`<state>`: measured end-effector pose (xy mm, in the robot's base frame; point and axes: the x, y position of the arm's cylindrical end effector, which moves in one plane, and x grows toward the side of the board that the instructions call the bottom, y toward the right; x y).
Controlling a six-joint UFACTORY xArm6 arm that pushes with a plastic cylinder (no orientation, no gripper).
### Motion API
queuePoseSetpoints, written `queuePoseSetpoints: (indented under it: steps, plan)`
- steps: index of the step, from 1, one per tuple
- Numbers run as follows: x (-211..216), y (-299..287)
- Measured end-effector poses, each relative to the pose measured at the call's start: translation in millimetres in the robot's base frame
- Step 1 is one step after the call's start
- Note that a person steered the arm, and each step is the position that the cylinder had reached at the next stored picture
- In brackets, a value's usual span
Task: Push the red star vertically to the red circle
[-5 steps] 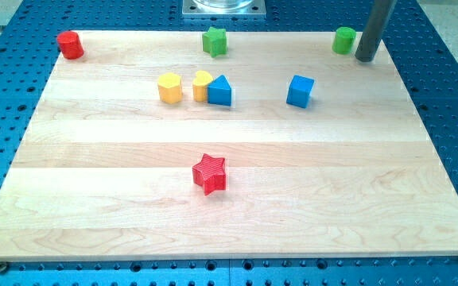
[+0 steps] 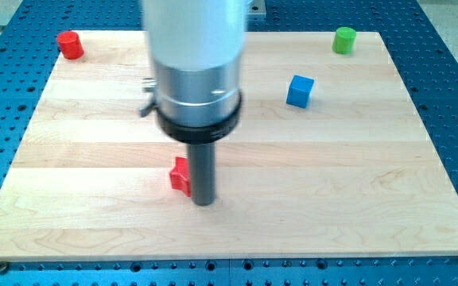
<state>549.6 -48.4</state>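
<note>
The red star [image 2: 180, 175] lies on the wooden board [image 2: 332, 183], left of centre in the lower half, partly hidden behind my rod. My tip [image 2: 203, 202] stands right against the star's right side. The red circle [image 2: 70, 44] sits at the board's top left corner, far up and left of the star. The arm's wide silver body covers the board's upper middle.
A blue cube [image 2: 299, 90] lies right of the arm. A green cylinder [image 2: 343, 40] sits at the top right corner. The yellow blocks, blue triangle and green star seen earlier are hidden behind the arm. Blue perforated table surrounds the board.
My rod moved from the top right corner down to the red star's right side. The star has shifted left by a few centimetres. The arm now hides the upper-middle blocks.
</note>
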Motion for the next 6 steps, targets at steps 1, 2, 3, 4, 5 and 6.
queuePoseSetpoints:
  steps: [1,2,3,4,5,6]
  plan:
    - [-37,-40]
    - [-86,-82]
    - [-100,-72]
    - [-109,-52]
    - [-139,-52]
    - [-148,-78]
